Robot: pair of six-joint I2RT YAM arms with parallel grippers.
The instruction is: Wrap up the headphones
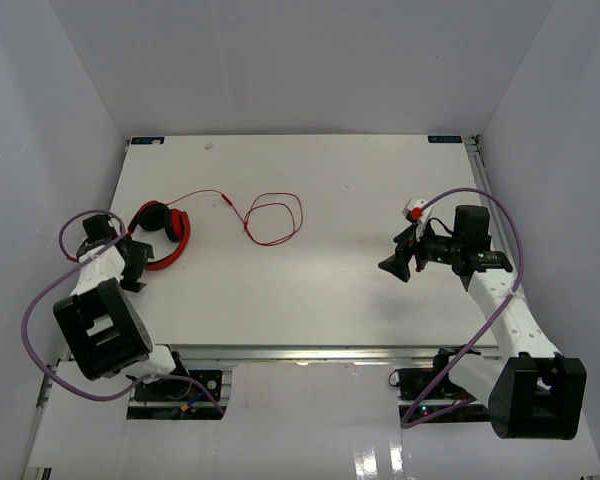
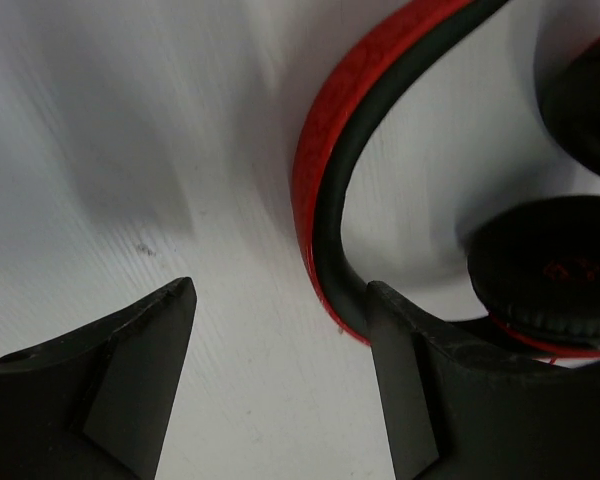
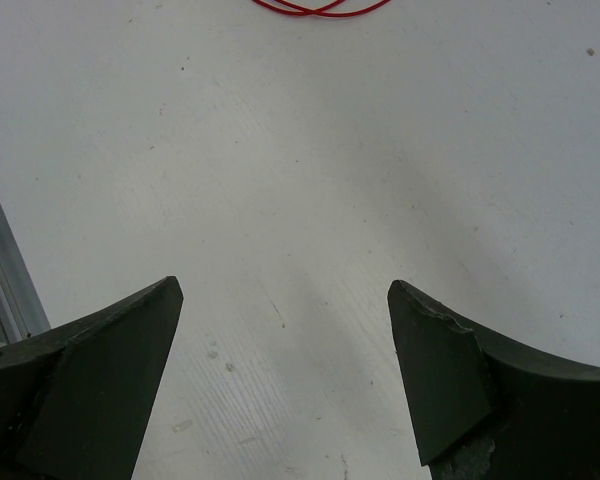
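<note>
The red headphones [image 1: 166,235] lie at the left of the table. Their thin red cable [image 1: 270,220] runs right from them and ends in a loose loop mid-table. My left gripper [image 1: 135,262] is open right beside the headband [image 2: 325,170]. Its right finger [image 2: 400,360] touches or nearly touches the band's outer edge, and bare table shows between the fingers. A black ear pad [image 2: 550,270] lies to the right. My right gripper [image 1: 395,262] is open and empty over bare table at the right. The cable loop [image 3: 320,8] shows at the top edge of its view.
A small red-and-white object [image 1: 414,209] sits near the right arm's wrist. The white table [image 1: 310,290] ends in a metal rail at the front. White walls close in the left, back and right sides. Purple arm cables [image 1: 40,310] hang by both arms.
</note>
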